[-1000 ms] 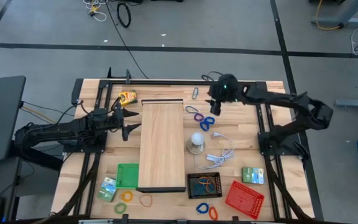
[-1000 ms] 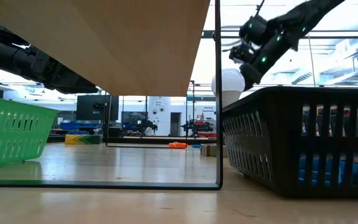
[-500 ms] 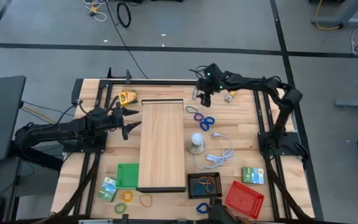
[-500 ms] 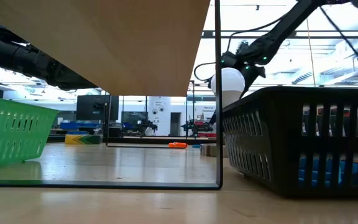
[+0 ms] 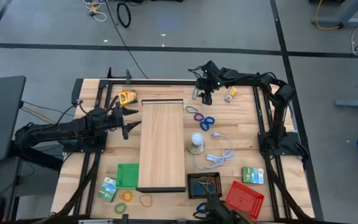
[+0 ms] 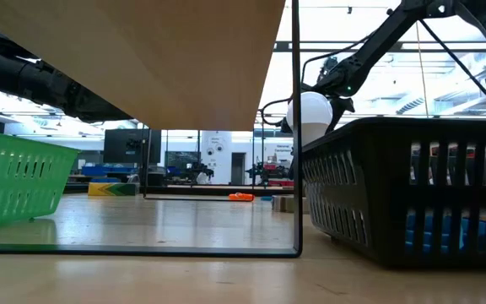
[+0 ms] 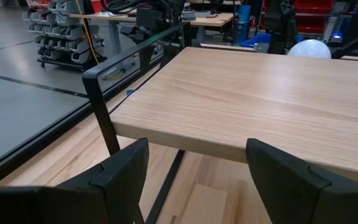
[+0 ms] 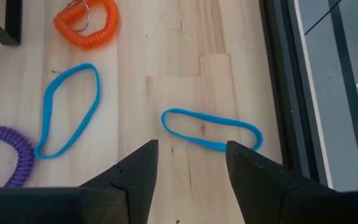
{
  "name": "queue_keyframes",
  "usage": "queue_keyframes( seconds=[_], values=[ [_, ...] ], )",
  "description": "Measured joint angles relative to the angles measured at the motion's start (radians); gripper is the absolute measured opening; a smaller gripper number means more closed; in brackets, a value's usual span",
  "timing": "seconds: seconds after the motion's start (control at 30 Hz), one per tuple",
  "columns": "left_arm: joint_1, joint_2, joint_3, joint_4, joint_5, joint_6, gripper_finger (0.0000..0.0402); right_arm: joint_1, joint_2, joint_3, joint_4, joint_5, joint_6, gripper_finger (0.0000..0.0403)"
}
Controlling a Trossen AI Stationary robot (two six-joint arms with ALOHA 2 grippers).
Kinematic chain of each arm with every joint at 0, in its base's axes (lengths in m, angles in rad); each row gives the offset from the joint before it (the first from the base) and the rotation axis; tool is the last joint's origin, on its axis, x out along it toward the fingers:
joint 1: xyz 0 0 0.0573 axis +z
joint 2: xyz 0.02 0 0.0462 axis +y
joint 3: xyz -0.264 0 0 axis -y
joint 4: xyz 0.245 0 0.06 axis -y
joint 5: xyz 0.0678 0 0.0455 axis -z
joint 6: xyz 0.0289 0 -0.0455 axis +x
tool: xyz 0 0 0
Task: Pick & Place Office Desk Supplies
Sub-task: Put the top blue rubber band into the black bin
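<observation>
My right gripper hangs open near the table's far edge, just right of the long wooden board. In the right wrist view its fingertips stand over a blue band that lies flat on the table, without touching it. Near it lie a second blue band, an orange coil and a purple coil. My left gripper waits open at the board's left side, level with the board's edge.
A white ball-shaped lamp and a white cable lie right of the board. A black mesh tray, a red one and a green one stand near the front, with small green boxes and loose loops.
My right gripper has gone toward the table's left along the far edge and come down, tipping more steeply toward the tabletop. It stays open. It now hangs over the bands beside the board's far right corner.
</observation>
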Motion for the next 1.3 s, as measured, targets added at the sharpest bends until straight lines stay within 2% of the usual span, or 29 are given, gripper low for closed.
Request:
queue_keyframes(
  seconds=[0.43, 0.8, 1.07, 1.3],
  values=[
    [0.000, 0.000, 0.000, 0.000, 0.000, -0.001, 0.0273, 0.018, 0.023, 0.009, -0.007, 0.004, -0.005, 0.0192],
    [0.000, 0.000, 0.000, 0.001, 0.000, -0.007, 0.0273, 0.046, 0.146, 0.143, -0.124, 0.029, -0.043, 0.0174],
    [0.000, 0.000, 0.000, -0.003, 0.000, -0.006, 0.0273, 0.061, 0.164, 0.148, -0.132, 0.105, -0.064, 0.0174],
    [0.000, 0.000, 0.000, -0.003, 0.000, -0.008, 0.0273, 0.065, 0.164, 0.148, -0.131, 0.104, -0.082, 0.0174]
  ],
)
